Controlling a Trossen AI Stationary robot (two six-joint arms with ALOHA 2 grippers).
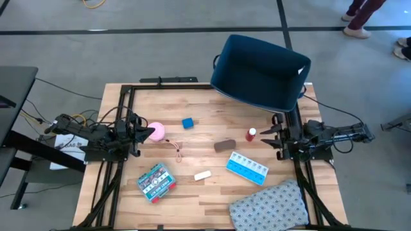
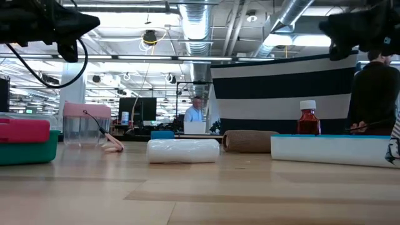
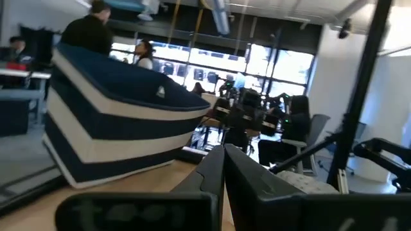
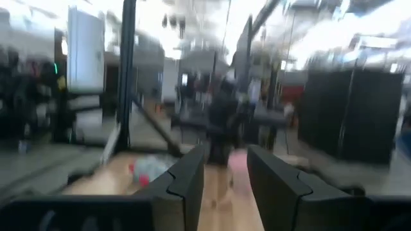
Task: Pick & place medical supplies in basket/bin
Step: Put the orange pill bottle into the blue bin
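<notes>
The medical supplies lie apart on the wooden table: a pink round roll (image 1: 156, 131), blue cube (image 1: 187, 123), brown oblong (image 1: 224, 145), red-white bottle (image 1: 251, 134) standing upright, light-blue pill organiser (image 1: 246, 168), green-red flat box (image 1: 156, 181) and white bar (image 1: 203, 175). The dark navy basket (image 1: 260, 70) sits tilted at the table's far right corner. My left gripper (image 1: 148, 133) is shut and hangs raised just left of the pink roll; its fingers meet in the left wrist view (image 3: 223, 168). My right gripper (image 1: 268, 136) is open (image 4: 226, 168), raised just right of the bottle.
A grey patterned cloth (image 1: 270, 205) lies at the near right corner. A thin cord (image 1: 174, 149) trails from the pink roll. Black frame rails (image 1: 122, 115) run along the table's left, right and far sides. People stand in the room beyond.
</notes>
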